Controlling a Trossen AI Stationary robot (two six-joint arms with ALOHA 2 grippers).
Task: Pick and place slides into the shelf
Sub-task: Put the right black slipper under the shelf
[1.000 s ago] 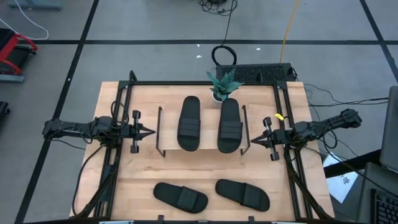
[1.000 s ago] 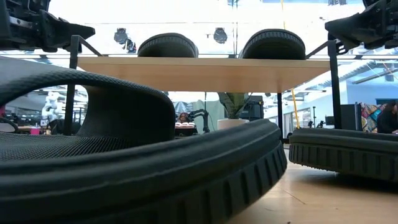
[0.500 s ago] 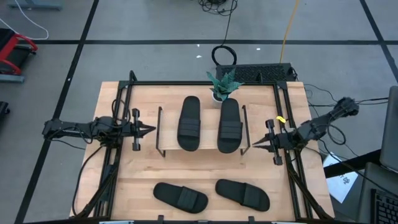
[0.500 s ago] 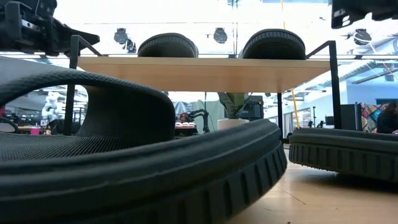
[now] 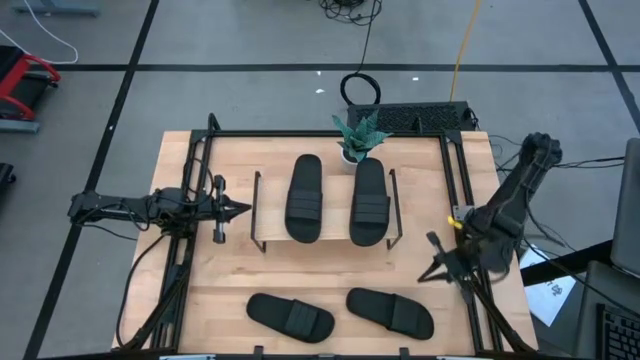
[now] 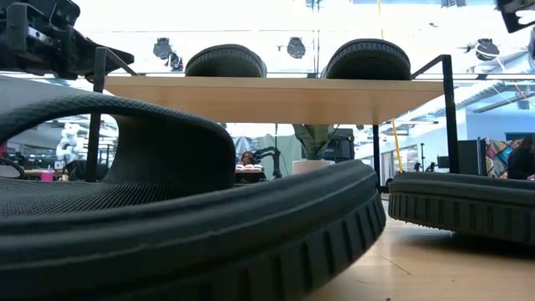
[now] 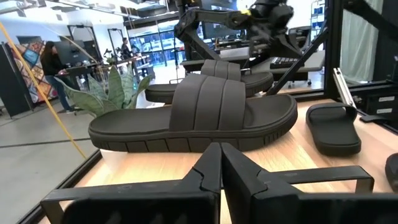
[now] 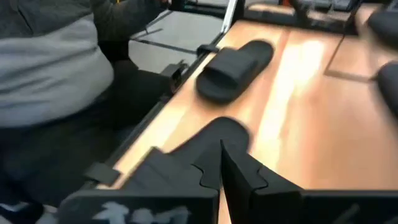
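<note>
My right gripper (image 5: 432, 272) was fully closed and held nothing; its fingertips met in the right wrist view, and it hung over the right front part of the table (image 5: 230, 275), angled toward the front. Ahead of it and slightly inward lay the nearer loose slide (image 5: 390, 311), with the second loose slide (image 5: 290, 317) farther beyond it toward my left side. Both rested flat on the table, straps up, long axes running mostly across the table and a little diagonally, which put them crosswise to the pair on the shelf. My left gripper (image 5: 240, 210) was also closed and empty, waiting level with the shelf (image 5: 323, 243), just beside its left end. On the shelf's top board, two slides (image 5: 305, 198) lay side by side, long axes pointing from front to back of the table, between my two arms. I judged the task half complete: two slides placed, two remaining, with the approach to the nearer loose slide in hand. The next move called for opening the right fingers, descending over the strap or sole edge, and closing across the narrow width, not along the length.
</note>
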